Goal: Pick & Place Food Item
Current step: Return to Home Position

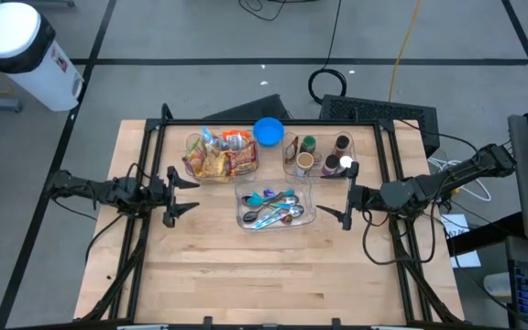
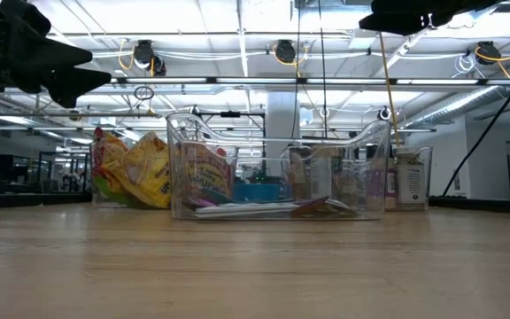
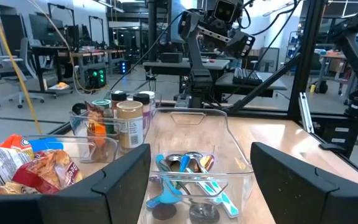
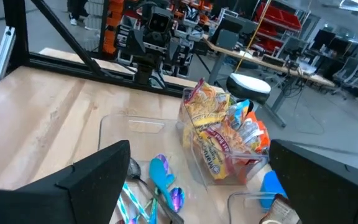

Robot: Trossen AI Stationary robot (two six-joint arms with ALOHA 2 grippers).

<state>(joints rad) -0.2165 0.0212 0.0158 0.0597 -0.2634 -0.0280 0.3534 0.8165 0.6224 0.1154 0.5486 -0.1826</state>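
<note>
A clear bin of snack packets (image 1: 220,158) stands at the far left of the table; it also shows in the left wrist view (image 3: 27,167) and the right wrist view (image 4: 225,134). A clear bin of spoons (image 1: 275,207) stands in the middle, and a clear bin of bottles and jars (image 1: 319,156) at the far right. My left gripper (image 1: 191,195) is open and empty, above the table left of the spoon bin. My right gripper (image 1: 330,200) is open and empty, above the table right of the spoon bin.
A blue round lid or bowl (image 1: 268,131) sits to the right of the snack bin. A black frame (image 1: 154,137) runs along the table's left, far and right sides. Bare wood (image 1: 264,275) fills the near half of the table.
</note>
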